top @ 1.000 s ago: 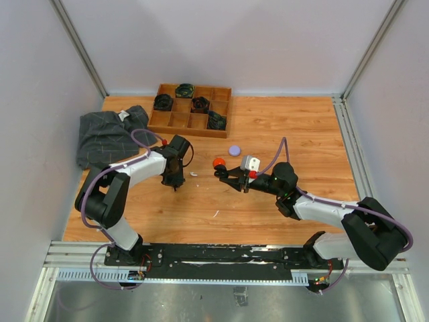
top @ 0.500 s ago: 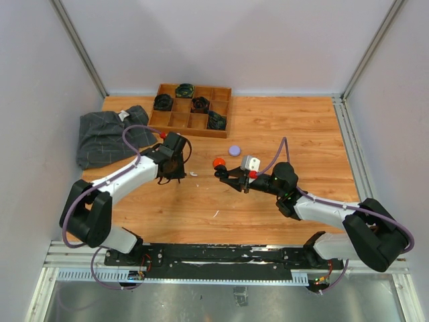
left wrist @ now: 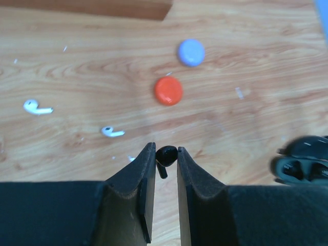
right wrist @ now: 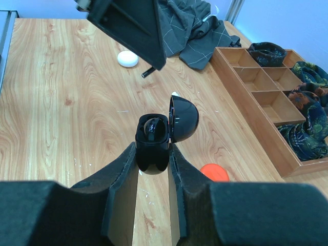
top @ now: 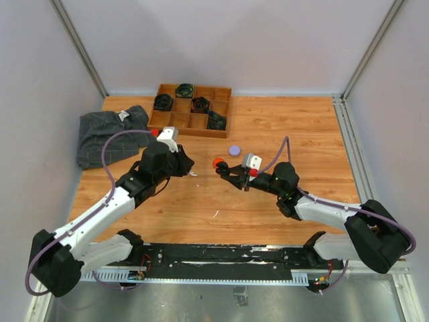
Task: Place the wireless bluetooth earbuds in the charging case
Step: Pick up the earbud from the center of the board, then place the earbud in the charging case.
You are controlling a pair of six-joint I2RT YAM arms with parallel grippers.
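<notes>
Earbud, black point(left wrist: 165, 155): we are logging it pinched between the narrow jaws of the left gripper point(left wrist: 165, 151), its stem pointing down, raised above the table point(top: 268, 215) and just left of the right gripper point(right wrist: 152, 148). The right gripper is clamping the black charging case point(right wrist: 152, 146) at its lower half. The lid point(right wrist: 184, 119) is standing open to the right, and we are seeing something dark and glossy in the well but cannot tell what it is. Two white earbuds point(left wrist: 37, 107) point(left wrist: 111, 132) are lying loose on the wood, to the left in the left wrist view and apart from each other. We are also listing an orange-red round case point(left wrist: 168, 90) and a lilac round case point(left wrist: 191, 52), near each other beyond the left gripper's fingertips, and a white round case point(right wrist: 127, 59) lying well apart on bare boards. The wooden tray point(top: 188, 131) with its dark bundles is sitting at the far edge. The grey cloth point(top: 107, 137) is spreading beside it to the left, reaching the left edge. Plain walls point(top: 221, 40) are closing in the far, left and right sides, and a metal rail point(top: 347, 134) is running along the right edge. Broad open wood is lying between the two grippers and the near edge, and also to the right of the tray.
</notes>
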